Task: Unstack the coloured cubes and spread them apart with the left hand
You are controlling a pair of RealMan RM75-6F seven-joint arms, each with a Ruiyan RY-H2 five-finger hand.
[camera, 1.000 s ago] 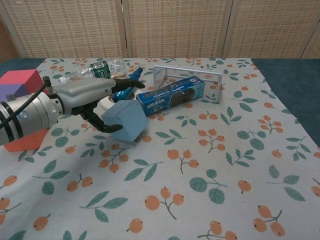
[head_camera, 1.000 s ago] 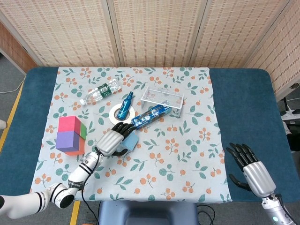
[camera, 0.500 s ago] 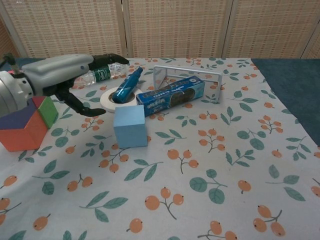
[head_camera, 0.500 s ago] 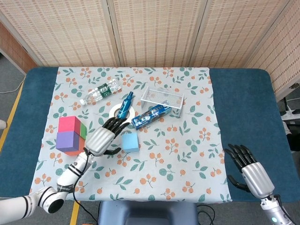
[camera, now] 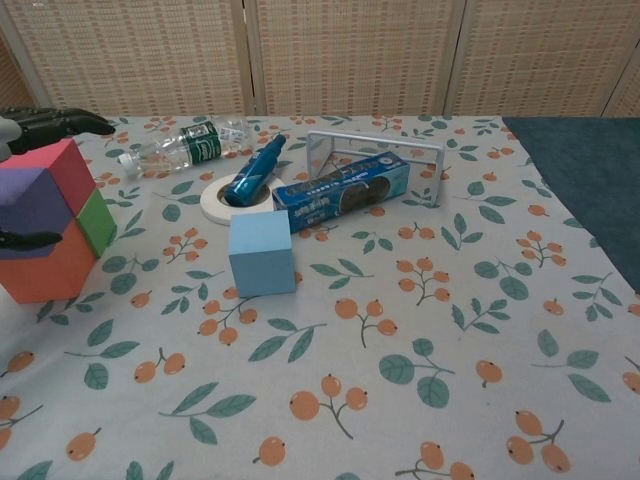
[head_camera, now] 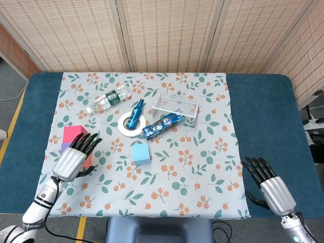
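A light blue cube (head_camera: pixel 140 152) sits alone on the floral cloth, also seen in the chest view (camera: pixel 262 253). At the left stands the cube stack: pink (camera: pixel 58 166) and purple (camera: pixel 30 205) on top, green (camera: pixel 97 221) and orange (camera: pixel 45 266) below. My left hand (head_camera: pixel 72 160) hovers over the stack's near side with fingers spread and nothing in it. It hides most of the stack in the head view, where the pink cube (head_camera: pixel 71 133) and parts of the purple and orange ones show. My right hand (head_camera: pixel 272 189) rests open at the table's near right corner.
A water bottle (head_camera: pixel 109 99) lies at the back left. Behind the light blue cube are a tape roll (head_camera: pixel 123 127) with a blue tube (head_camera: pixel 135 113) across it, a blue box (head_camera: pixel 164 124) and a wire rack (head_camera: pixel 175 105). The cloth ends at bare blue table (head_camera: pixel 263 116) on the right.
My left hand has let go of the light blue cube, which now sits on the cloth, and has drawn back left to the stack. My right hand has barely moved.
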